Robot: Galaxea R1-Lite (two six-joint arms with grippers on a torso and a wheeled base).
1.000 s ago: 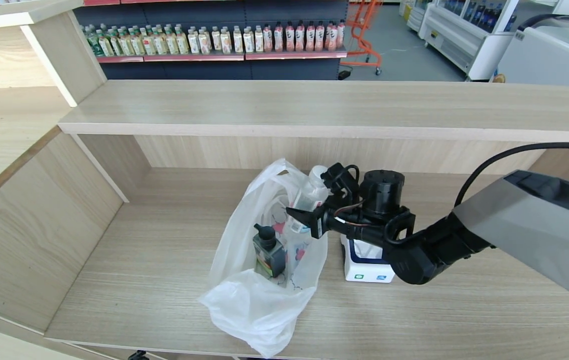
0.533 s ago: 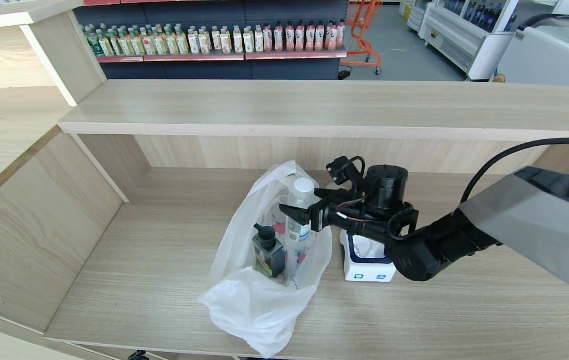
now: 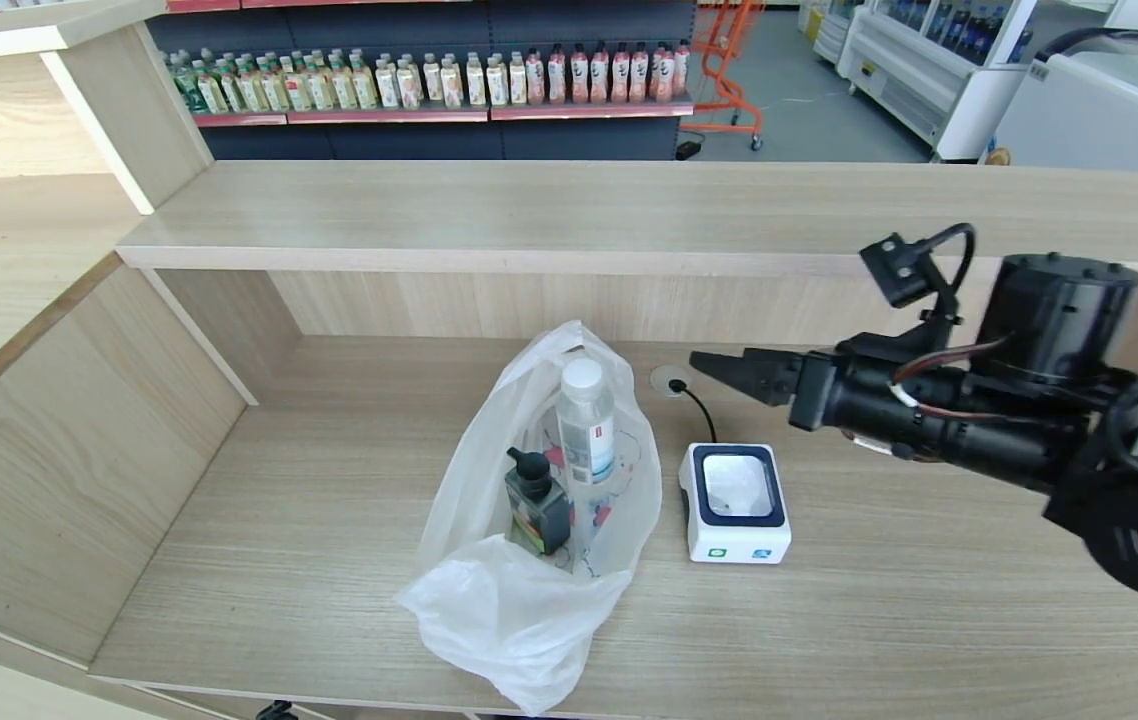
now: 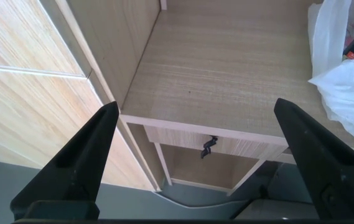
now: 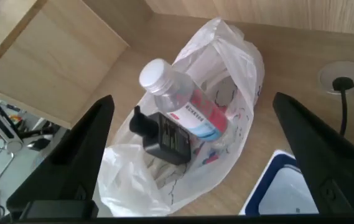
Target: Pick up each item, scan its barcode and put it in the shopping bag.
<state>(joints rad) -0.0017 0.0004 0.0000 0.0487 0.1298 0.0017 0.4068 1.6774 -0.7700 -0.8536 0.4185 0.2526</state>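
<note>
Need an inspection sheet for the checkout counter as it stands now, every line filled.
Surface: light wood counter under a raised ledge.
Job's things: shopping bag stands open; clear bottle upright inside, dark pump bottle beside it in the bag; scanner right of the bag, window up.
Clutter: nothing seen.
End effectors: right end effector open, empty, in the air, pointing toward the bag; left end effector open, empty, over the counter's front edge, left of the bag.
Cables: black cable runs from scanner to a grommet.
Surroundings: drink shelf, orange trolley, freezers.
</note>
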